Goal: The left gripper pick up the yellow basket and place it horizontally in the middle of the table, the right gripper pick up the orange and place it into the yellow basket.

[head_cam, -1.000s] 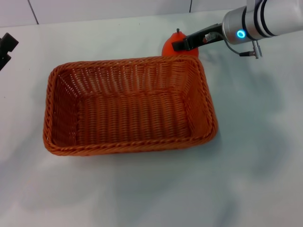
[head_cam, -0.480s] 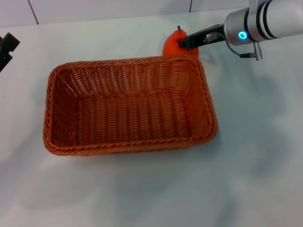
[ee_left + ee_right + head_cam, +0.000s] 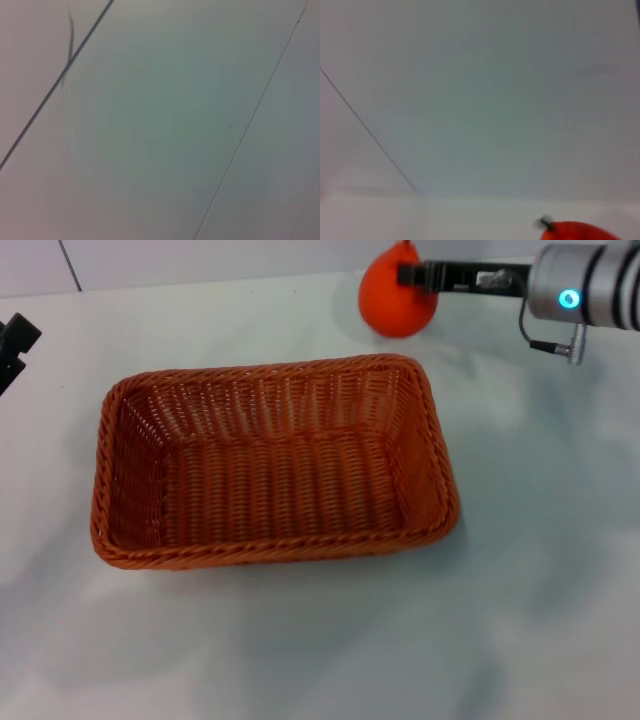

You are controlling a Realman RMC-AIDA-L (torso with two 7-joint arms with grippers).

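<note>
Carrying the orange (image 3: 397, 300) clenched in its fingers, the right gripper (image 3: 412, 276) hangs beyond the wicker basket (image 3: 272, 462) resting mid-bench (image 3: 540, 540). Best centre over the basket, lower, then release. Left gripper (image 3: 14, 340) sits parked at the bench's left edge; I cannot tell its finger state.

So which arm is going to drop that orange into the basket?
The right. The right gripper holds the orange in the air just beyond the yellow basket; the left gripper is parked at the table's edge.

The orange (image 3: 397, 300), seemingly off the table (image 3: 300, 640), sits behind the basket (image 3: 270, 465), right of centre.
</note>
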